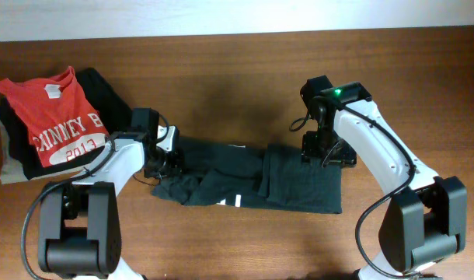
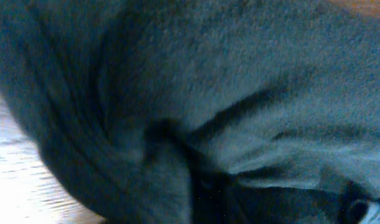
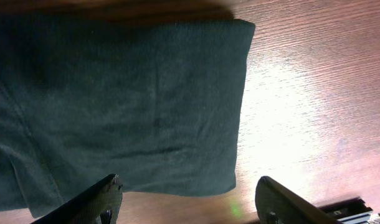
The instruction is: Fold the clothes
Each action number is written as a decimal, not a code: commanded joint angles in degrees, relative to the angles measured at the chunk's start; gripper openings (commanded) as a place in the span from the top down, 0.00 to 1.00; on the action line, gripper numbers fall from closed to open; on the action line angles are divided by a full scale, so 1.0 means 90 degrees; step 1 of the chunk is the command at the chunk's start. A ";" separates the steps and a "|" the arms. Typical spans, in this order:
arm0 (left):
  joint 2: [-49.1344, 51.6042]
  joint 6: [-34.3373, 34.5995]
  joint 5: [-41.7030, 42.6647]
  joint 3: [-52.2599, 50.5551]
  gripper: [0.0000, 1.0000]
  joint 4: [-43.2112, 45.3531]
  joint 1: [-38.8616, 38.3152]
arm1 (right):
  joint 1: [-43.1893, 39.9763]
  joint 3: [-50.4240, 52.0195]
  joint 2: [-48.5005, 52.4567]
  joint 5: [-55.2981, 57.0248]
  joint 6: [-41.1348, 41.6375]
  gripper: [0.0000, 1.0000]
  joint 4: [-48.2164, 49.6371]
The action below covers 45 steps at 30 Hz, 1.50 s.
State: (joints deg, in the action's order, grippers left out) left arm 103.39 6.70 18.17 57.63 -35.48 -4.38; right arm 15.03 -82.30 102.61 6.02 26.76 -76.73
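Observation:
The dark teal-black T-shirt [image 1: 299, 183] lies bunched lengthwise across the middle of the table. Its right part is folded flat and its left part is crumpled, with bits of white lettering [image 1: 235, 201] showing. My left gripper [image 1: 165, 162] is down at the shirt's left end. The left wrist view is filled with the shirt's cloth [image 2: 240, 74], with creases running into the dark jaw spot [image 2: 212, 202], and it is still closing on the cloth. My right gripper [image 1: 328, 152] is open and empty over the shirt's top right corner. Its fingers [image 3: 187, 199] straddle the folded edge [image 3: 115, 99].
A pile of folded garments sits at the far left. A red T-shirt [image 1: 58, 117] with white "2013" print lies on top, over black [image 1: 105, 89] and beige [image 1: 12, 169] pieces. Bare wooden table [image 1: 423, 93] surrounds the shirt.

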 commanded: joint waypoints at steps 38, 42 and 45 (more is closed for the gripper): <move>0.1047 0.0865 -0.2166 0.6283 1.00 -0.5926 -0.1904 | -0.1025 0.0211 -0.0109 -0.2506 -0.3274 0.29 0.0279; 0.1044 0.0622 -0.2166 0.6283 1.00 -0.6169 -0.1508 | -0.0172 0.0736 -0.0109 -0.2472 -0.2939 0.37 0.1285; 0.1032 0.0498 -0.2159 0.6285 1.00 -0.6363 -0.1447 | 0.0430 0.1421 -0.0083 -0.2436 -0.2584 0.37 0.2361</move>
State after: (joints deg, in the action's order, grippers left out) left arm 113.10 13.04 -0.91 113.16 -91.53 -17.63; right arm 16.12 -72.84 102.26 -15.38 1.34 -58.59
